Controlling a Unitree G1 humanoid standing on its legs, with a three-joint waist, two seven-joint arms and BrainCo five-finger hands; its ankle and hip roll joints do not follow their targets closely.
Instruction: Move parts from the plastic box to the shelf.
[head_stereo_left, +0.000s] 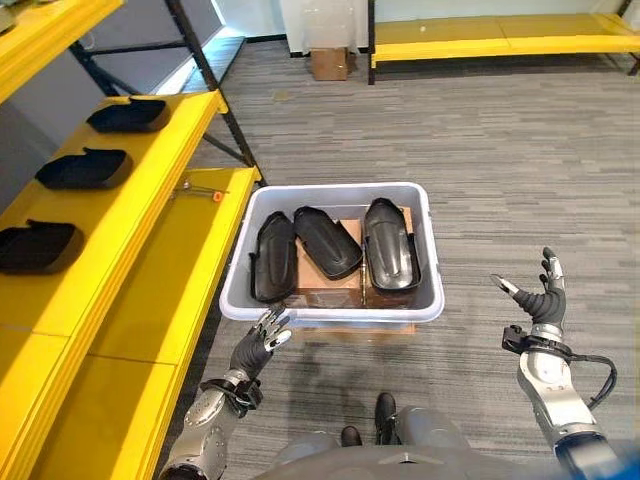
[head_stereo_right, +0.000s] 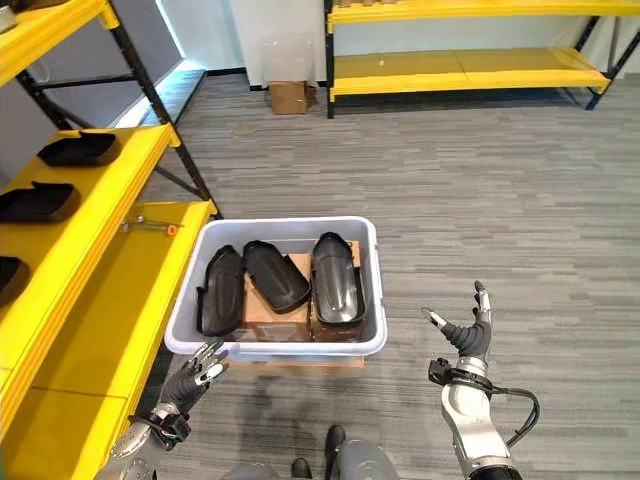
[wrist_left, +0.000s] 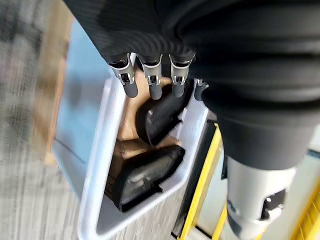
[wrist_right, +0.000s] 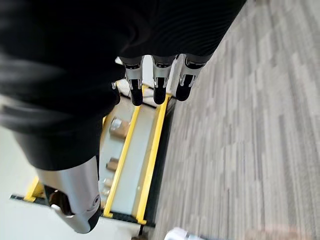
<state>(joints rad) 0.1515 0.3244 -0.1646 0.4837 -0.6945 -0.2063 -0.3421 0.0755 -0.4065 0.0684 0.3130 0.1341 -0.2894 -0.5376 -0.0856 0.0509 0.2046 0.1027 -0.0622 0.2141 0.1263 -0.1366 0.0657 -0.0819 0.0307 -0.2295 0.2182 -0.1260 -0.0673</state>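
A grey plastic box (head_stereo_left: 238, 300) stands on a cardboard box beside the yellow shelf (head_stereo_left: 130, 215). Three black moulded parts lie inside it: one on the left (head_stereo_left: 272, 256), one in the middle (head_stereo_left: 326, 240), one on the right (head_stereo_left: 389, 244). Three more black parts (head_stereo_left: 84, 168) rest on the shelf's upper level. My left hand (head_stereo_left: 258, 343) hovers at the box's near left corner, fingers relaxed and holding nothing. Over bare floor to the right of the box, my right hand (head_stereo_left: 538, 300) is raised with its fingers spread. The left wrist view looks past the fingers (wrist_left: 150, 86) into the box (wrist_left: 98, 165).
A lower yellow shelf board (head_stereo_left: 160, 300) runs next to the box, with a small tool with an orange tip (head_stereo_left: 203, 192) at its far end. A cardboard box (head_stereo_left: 328, 62) stands far back, beside another low yellow shelf (head_stereo_left: 500, 40). Grey carpet lies to the right.
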